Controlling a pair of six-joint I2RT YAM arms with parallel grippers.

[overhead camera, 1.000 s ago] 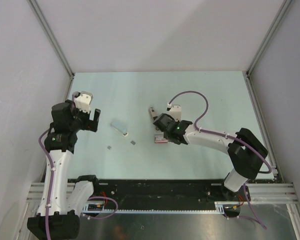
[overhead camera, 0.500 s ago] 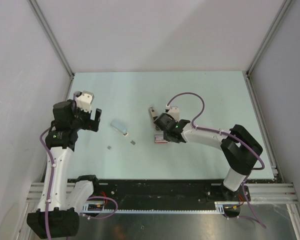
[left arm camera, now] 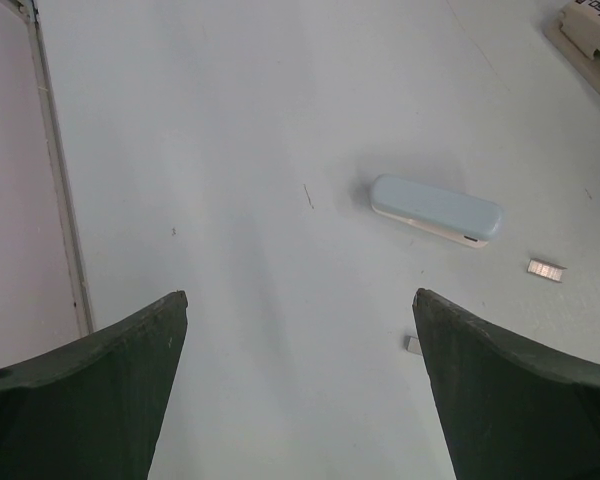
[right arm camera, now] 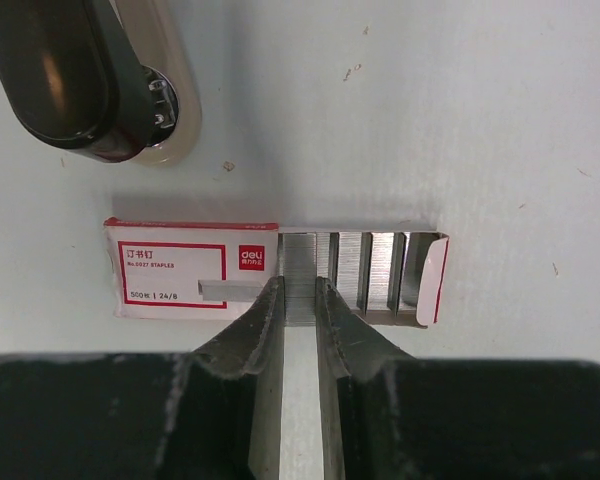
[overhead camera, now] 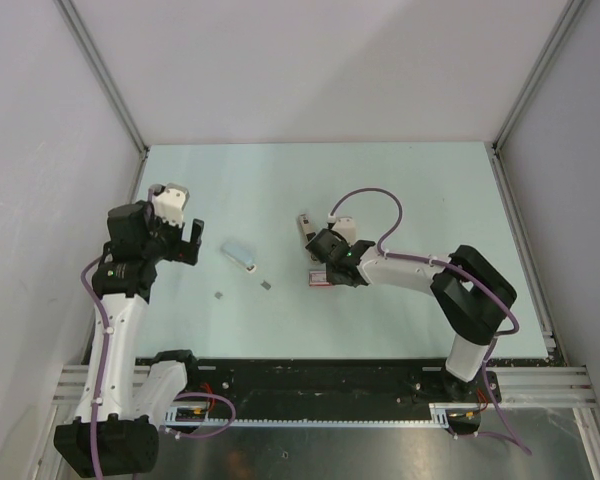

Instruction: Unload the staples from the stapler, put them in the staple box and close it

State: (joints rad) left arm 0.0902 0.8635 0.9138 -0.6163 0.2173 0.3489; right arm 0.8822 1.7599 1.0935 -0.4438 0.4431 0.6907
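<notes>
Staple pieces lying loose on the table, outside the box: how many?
2. One staple piece lies beside the end of the pale blue oblong item; the other sits nearer the left gripper. More strips fill the open box, uncounted.

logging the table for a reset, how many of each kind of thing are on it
stapler: 1
black and beige tool: 1
staple box, open, strips inside: 1
loose staple pieces: 2
total: 5
</notes>
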